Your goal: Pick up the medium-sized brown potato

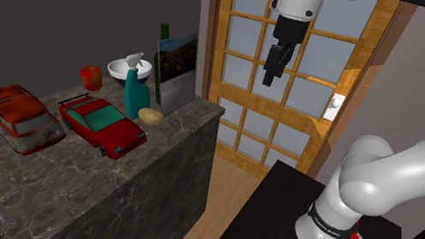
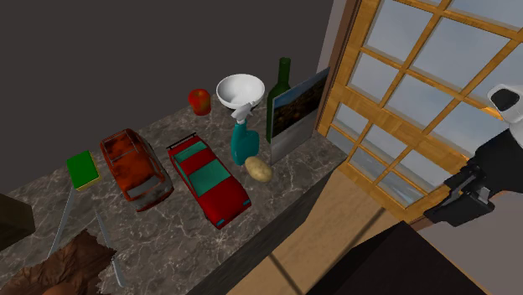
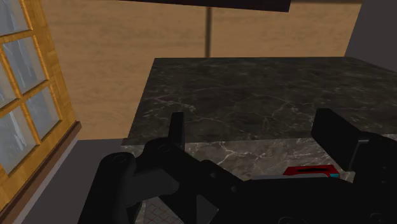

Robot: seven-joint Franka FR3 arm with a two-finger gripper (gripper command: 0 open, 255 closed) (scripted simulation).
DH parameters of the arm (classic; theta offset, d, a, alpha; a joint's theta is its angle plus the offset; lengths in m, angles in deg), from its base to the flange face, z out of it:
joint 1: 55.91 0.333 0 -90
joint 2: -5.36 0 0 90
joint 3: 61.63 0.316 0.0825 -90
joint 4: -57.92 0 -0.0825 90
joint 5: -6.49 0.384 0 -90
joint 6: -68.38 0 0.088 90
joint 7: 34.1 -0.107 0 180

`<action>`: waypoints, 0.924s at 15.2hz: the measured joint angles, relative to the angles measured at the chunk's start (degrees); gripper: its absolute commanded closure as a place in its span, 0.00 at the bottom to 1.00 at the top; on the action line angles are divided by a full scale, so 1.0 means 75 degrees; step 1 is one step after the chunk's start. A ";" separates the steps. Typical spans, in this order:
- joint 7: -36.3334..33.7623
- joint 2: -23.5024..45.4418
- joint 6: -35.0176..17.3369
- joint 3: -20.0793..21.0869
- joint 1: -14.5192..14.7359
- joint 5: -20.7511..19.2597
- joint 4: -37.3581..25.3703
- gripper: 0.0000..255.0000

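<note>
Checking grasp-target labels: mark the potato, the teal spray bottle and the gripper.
potato point(image 1: 150, 116), shoulder view, middle of its tan skin.
teal spray bottle point(image 1: 136, 95), shoulder view, middle of its body.
gripper point(image 1: 270, 80), shoulder view, midway between its black fingertips.

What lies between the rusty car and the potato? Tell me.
The red car lies there, rusty car on one side, potato on the other; the second exterior view shows it.

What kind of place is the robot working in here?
Probably a room in a home, perhaps a kitchen: a dark marble counter carries a potato, a green bottle and a white bowl, beside a wooden-framed glass door.
</note>
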 measured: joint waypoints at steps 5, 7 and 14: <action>-0.0022 0.0607 -0.0695 0.0141 0.0089 0.0041 0.0095 0.00; -0.0028 0.1133 -0.1068 0.0221 0.0140 0.0052 -0.0063 0.00; -0.0131 0.2850 -0.2316 0.0550 0.0309 0.0048 -0.0534 0.00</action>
